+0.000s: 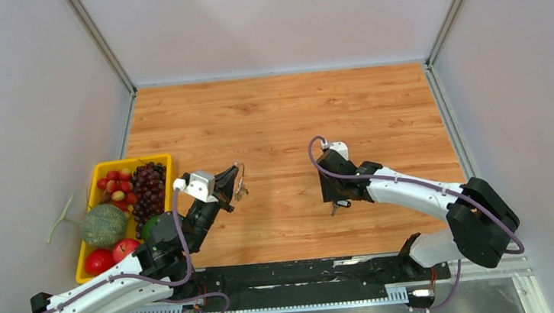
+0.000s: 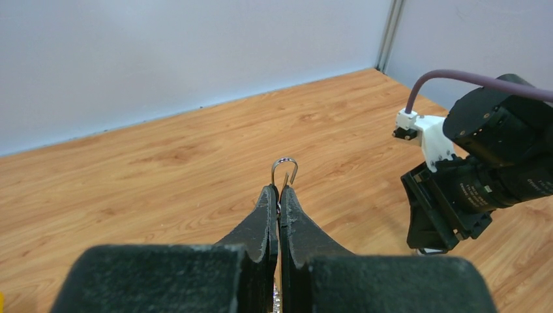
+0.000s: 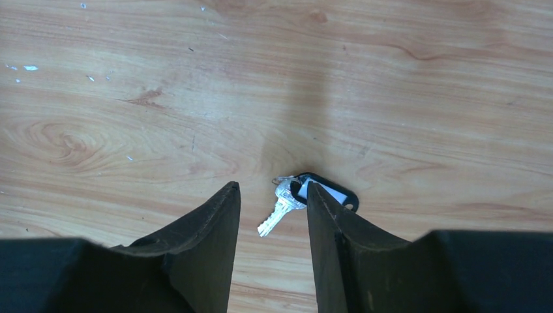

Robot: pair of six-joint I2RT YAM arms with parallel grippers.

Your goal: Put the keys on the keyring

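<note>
While the left gripper (image 2: 279, 190) is pressed tight on the thin wire keyring (image 2: 285, 168), w/ the ring's loop poking out past the tips and held up off the wood table (image 1: 293, 116), the right gripper (image 3: 272, 189) hangs spread over a silver key (image 3: 277, 214) lying flat on the wood. Key's joined to a black tag (image 3: 329, 193), approx. between the tips; tag's partly hid behind one finger, can't tell if they touch. Yellow fruit basket (image 1: 132, 161) sits at the table's left edge, well apart.
</note>
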